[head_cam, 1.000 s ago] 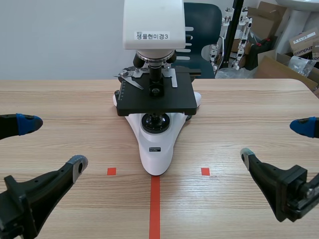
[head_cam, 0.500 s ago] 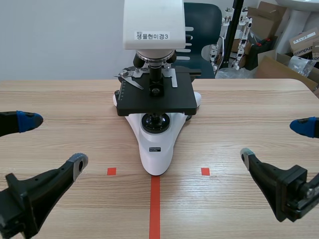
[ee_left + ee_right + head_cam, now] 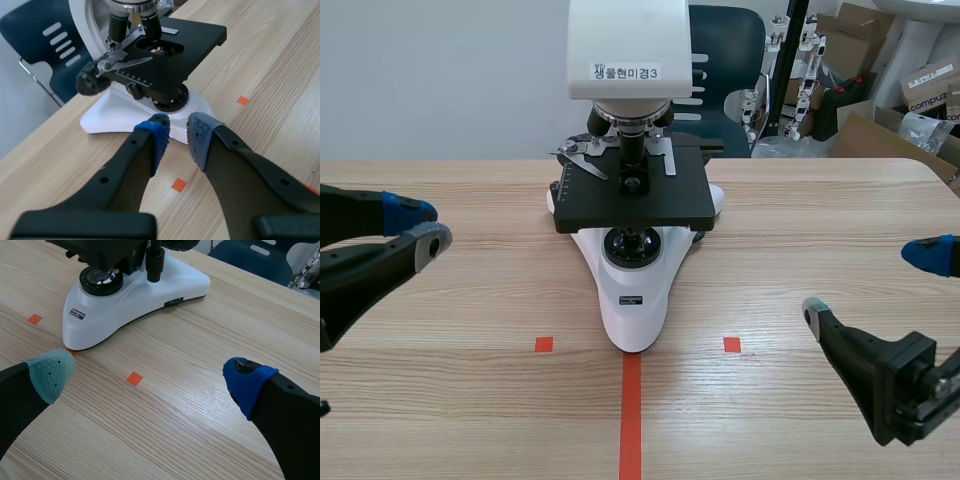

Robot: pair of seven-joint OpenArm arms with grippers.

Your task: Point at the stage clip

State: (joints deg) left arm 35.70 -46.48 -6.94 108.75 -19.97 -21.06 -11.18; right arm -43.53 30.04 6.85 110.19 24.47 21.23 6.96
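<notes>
Table point(image 3: 820, 225) under microscope point(image 3: 632, 265), cardboard boxes point(image 3: 928, 82) beyond

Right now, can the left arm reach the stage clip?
Probably yes. The stage clip sits on the stage's left side, facing the left gripper, with only bare table between.

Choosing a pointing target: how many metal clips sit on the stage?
2: one stage clip at the left rear of the stage, another at its right rear; more may be hidden.
</notes>
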